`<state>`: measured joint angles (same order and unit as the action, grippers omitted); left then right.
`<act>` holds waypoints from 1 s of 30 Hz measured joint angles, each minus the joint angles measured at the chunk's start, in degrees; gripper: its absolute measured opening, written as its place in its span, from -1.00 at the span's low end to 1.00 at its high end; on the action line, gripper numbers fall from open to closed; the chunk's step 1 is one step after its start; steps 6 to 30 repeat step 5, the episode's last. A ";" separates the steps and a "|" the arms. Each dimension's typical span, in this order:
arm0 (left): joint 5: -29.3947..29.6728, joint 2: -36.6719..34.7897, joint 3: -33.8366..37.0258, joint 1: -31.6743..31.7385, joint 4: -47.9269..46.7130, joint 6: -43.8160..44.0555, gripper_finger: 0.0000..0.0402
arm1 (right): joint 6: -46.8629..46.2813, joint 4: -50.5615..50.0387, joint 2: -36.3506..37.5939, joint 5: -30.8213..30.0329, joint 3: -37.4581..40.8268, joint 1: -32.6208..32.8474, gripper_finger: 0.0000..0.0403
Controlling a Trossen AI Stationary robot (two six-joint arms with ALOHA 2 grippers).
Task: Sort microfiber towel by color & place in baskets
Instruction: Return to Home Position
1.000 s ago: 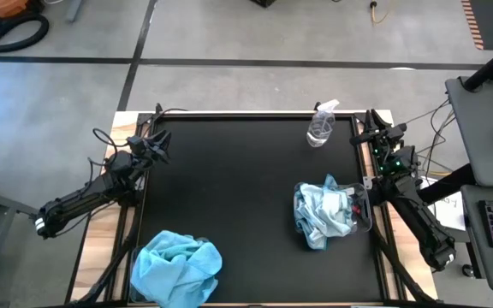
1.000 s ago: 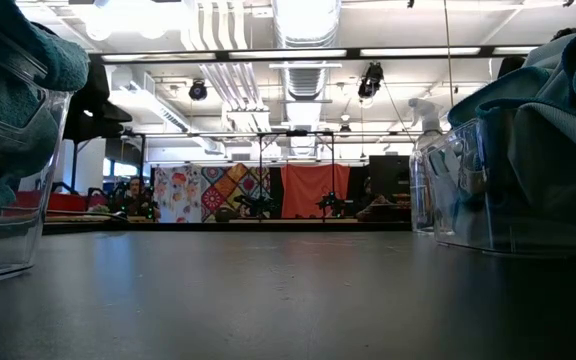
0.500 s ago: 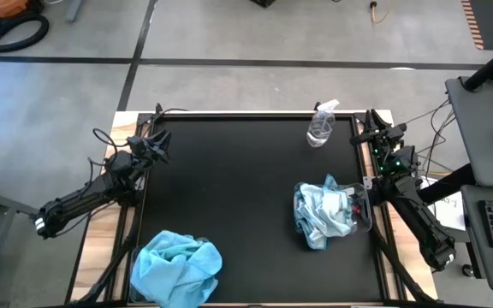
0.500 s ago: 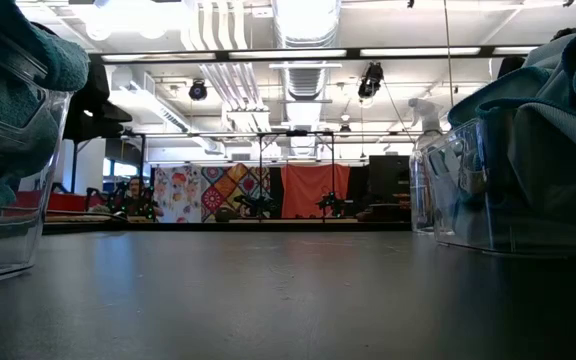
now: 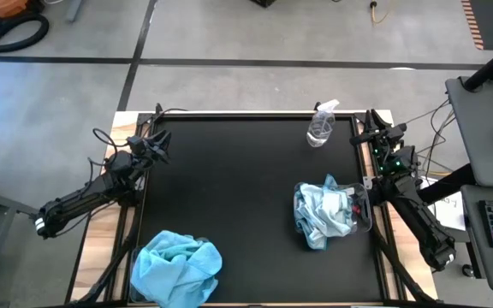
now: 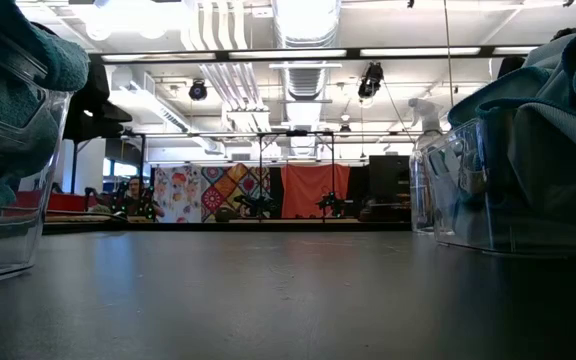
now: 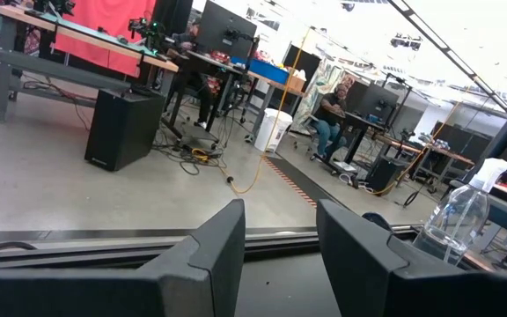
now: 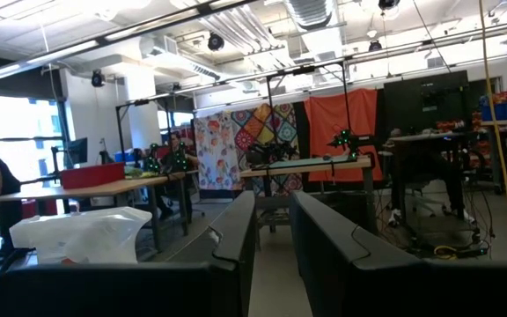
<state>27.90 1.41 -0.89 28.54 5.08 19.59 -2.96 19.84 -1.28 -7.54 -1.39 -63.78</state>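
Item: left gripper (image 5: 155,144), parked at the table's (image 5: 246,184) left edge, fingers (image 7: 223,238) parted and holding nothing. Item: right gripper (image 5: 366,133), parked at the right edge, fingers (image 8: 236,231) a narrow gap apart, also empty. Item: turquoise towels (image 5: 174,267), heaped in the left basket (image 6: 13,215), well apart from the left gripper, back toward that arm's base and inward of it. Item: pale towels (image 5: 323,214), piled in the right basket (image 5: 365,216), behind the right gripper and just inside its arm. Item: spray bottle (image 5: 321,126), near the right gripper on its inner side, upright. Every towel in view lies in a basket, sorted by shade. Step judged: sorting complete, arms at rest posture. Next move judged: none on the towels; at most settling both arms without brushing bottle or baskets.
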 joint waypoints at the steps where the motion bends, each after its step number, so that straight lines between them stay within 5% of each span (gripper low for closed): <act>1: 0.00 -0.01 0.00 0.00 0.02 0.02 -0.37 | 0.00 -0.01 0.00 0.00 0.00 0.00 -0.66; 30: 0.00 -0.02 0.00 0.02 0.02 0.02 -0.37 | 0.00 0.00 0.00 0.01 0.00 0.01 -0.66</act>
